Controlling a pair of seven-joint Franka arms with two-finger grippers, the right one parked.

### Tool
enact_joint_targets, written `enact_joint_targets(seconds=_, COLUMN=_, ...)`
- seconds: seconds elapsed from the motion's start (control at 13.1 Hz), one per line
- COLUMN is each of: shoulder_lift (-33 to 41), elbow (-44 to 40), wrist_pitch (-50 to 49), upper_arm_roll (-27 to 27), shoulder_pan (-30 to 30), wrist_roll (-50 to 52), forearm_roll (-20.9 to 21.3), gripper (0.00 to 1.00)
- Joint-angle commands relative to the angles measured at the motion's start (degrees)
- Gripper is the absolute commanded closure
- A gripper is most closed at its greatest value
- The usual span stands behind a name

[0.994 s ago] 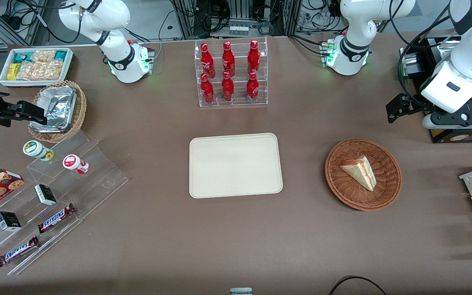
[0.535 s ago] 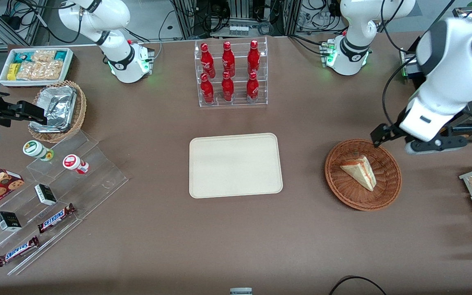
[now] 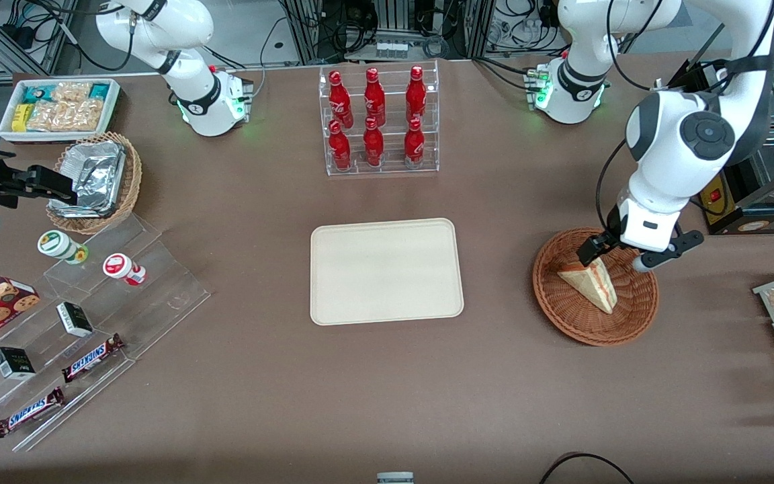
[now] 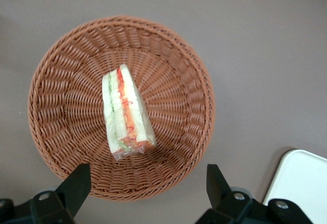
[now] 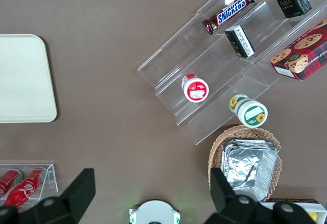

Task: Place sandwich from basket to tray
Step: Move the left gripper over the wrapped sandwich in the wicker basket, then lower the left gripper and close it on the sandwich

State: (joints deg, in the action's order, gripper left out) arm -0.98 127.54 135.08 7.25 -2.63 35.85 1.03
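Came almost straight down over the basket (image 3: 572, 323) within the last second. Hung now with the gripper (image 3: 619, 254) well above the basket rim, jaws spread wide and pinching nothing. Showed, in the left wrist view, both fingertips (image 4: 77, 182) apart with the basket (image 4: 61, 71) between and below them. Left the sandwich (image 3: 592, 284) untouched, lying on its side in the basket (image 4: 61, 71) directly under the jaws, filling stripes turned up in the wrist view (image 4: 126, 113). Kept the tray (image 3: 387, 271) bare, well apart from the jaws toward the parked arm's end. Judged as early progress: approach nearly done; lowering, closing on the wedge, lifting, carrying across and setting down on the tray all yet to come.
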Motion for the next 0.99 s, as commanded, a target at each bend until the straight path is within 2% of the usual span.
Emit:
enact_joint_targets(seconds=0.0, shoulder_lift=-1.7, elbow=0.6, wrist_pitch=3.1, upper_arm_roll=0.0, shoulder_pan=0.4, wrist_roll=1.4, forearm_roll=0.3, gripper=0.0)
enact_joint_targets(seconds=0.69, shoulder_lift=-7.7, elbow=2.5, wrist_pitch=10.9, upper_arm_roll=-0.3, shoulder_pan=2.5, wrist_roll=1.6, forearm_roll=0.3, gripper=0.0)
enact_joint_targets(seconds=0.92, shoulder_lift=-8.8, elbow=5.8, wrist_pitch=15.3, upper_arm_roll=-0.4, shoulder_pan=2.5, wrist_roll=1.5, forearm_roll=0.3, gripper=0.0)
